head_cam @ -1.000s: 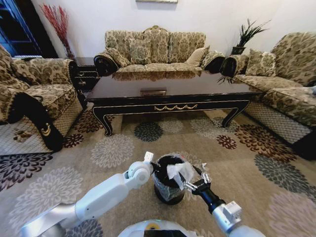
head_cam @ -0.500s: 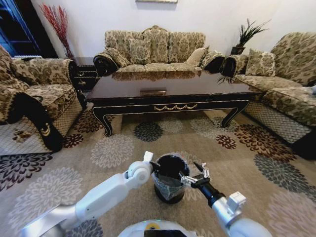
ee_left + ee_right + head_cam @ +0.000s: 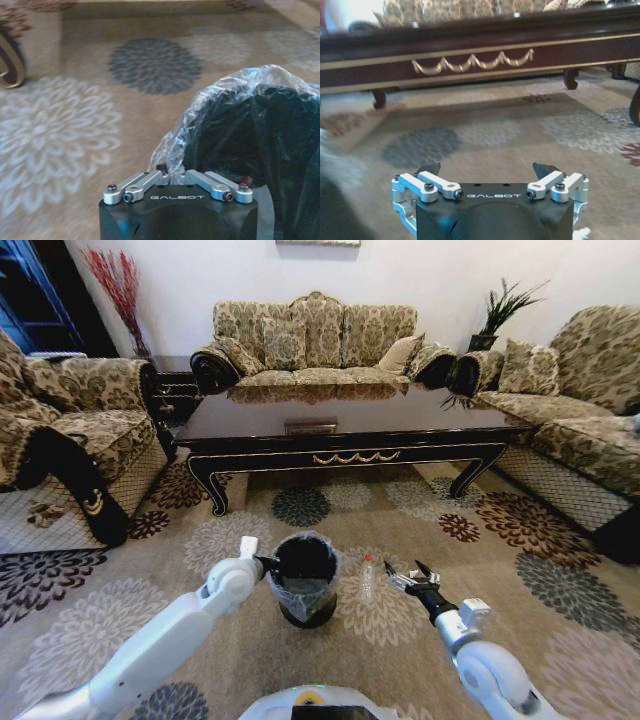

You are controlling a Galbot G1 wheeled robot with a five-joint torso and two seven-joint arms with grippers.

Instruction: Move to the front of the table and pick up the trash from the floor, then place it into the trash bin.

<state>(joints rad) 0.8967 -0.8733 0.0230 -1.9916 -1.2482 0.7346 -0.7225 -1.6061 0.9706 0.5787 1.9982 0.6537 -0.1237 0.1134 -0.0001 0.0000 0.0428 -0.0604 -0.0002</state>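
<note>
Now the left hand (image 3: 268,562) pinches the trash bin (image 3: 303,580) rim; the right hand (image 3: 409,578) gapes empty over open floor (image 3: 520,640).

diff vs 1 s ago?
The white paper held by the right gripper over the trash bin is gone from its fingers, which are now open and drawn clear to the bin's right. The left gripper, shut on the bin's rim, carried it left and forward. A small bottle now shows on the floor. The table is unchanged.
</note>
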